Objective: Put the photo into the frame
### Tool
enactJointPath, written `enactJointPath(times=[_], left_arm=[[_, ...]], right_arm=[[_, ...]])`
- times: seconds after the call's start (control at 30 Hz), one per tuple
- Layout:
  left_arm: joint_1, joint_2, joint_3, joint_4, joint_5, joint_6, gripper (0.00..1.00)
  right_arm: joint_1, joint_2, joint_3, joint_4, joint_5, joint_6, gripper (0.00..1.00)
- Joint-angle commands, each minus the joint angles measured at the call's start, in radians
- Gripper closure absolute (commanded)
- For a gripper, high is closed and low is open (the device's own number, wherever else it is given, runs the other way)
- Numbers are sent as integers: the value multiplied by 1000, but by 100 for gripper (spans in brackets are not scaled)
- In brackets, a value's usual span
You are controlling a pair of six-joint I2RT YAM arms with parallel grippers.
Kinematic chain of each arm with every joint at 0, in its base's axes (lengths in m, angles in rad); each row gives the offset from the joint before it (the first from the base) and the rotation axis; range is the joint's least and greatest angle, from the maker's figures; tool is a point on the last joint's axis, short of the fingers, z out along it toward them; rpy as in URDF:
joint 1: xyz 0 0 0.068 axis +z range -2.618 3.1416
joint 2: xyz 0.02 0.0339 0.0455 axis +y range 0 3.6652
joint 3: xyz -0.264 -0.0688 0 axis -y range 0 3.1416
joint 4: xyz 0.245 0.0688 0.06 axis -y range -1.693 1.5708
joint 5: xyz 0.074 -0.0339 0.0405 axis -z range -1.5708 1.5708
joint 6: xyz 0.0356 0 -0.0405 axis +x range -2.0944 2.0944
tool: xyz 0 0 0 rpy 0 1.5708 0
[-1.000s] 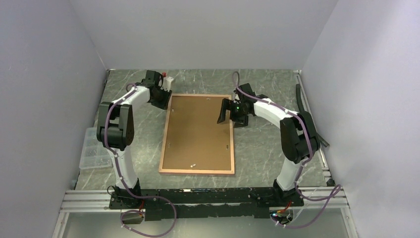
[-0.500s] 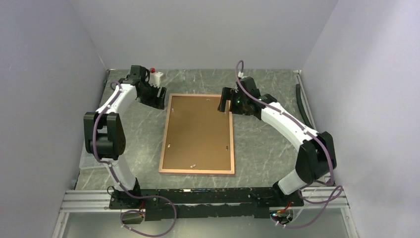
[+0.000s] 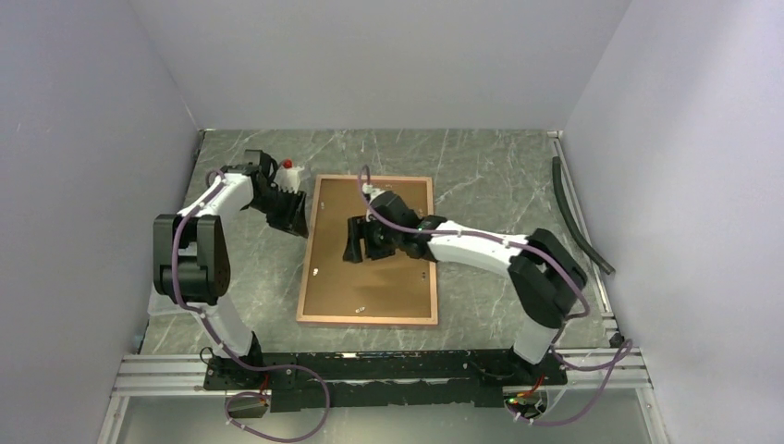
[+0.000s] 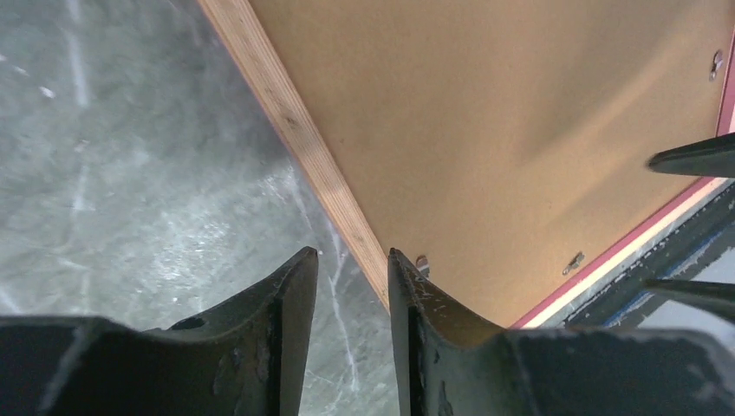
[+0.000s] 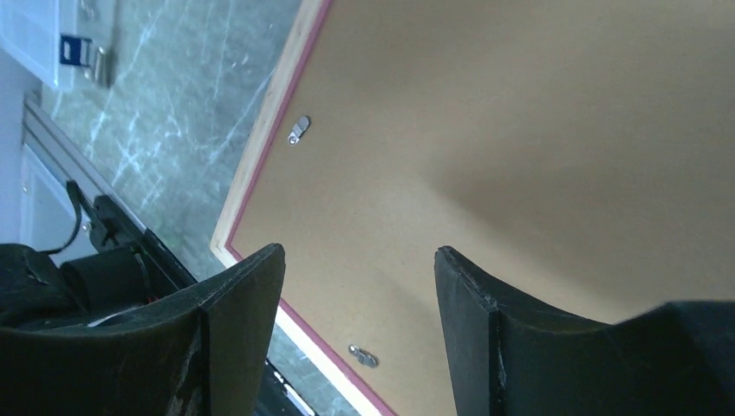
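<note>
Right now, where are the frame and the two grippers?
frame (image 3: 368, 320): overhead view, near wooden edge.
left gripper (image 4: 351, 256): left wrist view, between fingertips.
right gripper (image 5: 357, 256): right wrist view, between fingertips.
</note>
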Motion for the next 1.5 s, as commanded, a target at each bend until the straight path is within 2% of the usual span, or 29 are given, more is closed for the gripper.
enactJointPath(times=[0.0, 0.17, 0.53, 0.9, 1.47], left_arm=[[4, 14, -32, -2, 87, 13, 61], [5, 53, -43, 14, 84, 17, 64], [5, 99, -52, 40, 48, 27, 72], [4, 121, -65, 61, 40, 22, 77], [5, 95, -79, 76, 32, 26, 83]], right_arm=[[50, 93, 71, 147, -35, -32, 33], [109, 193, 123, 218, -64, -73, 33], [115, 334, 181, 315, -166, -68, 36], [123, 397, 215, 341, -220, -60, 43], [130, 430, 241, 356, -251, -33, 47]])
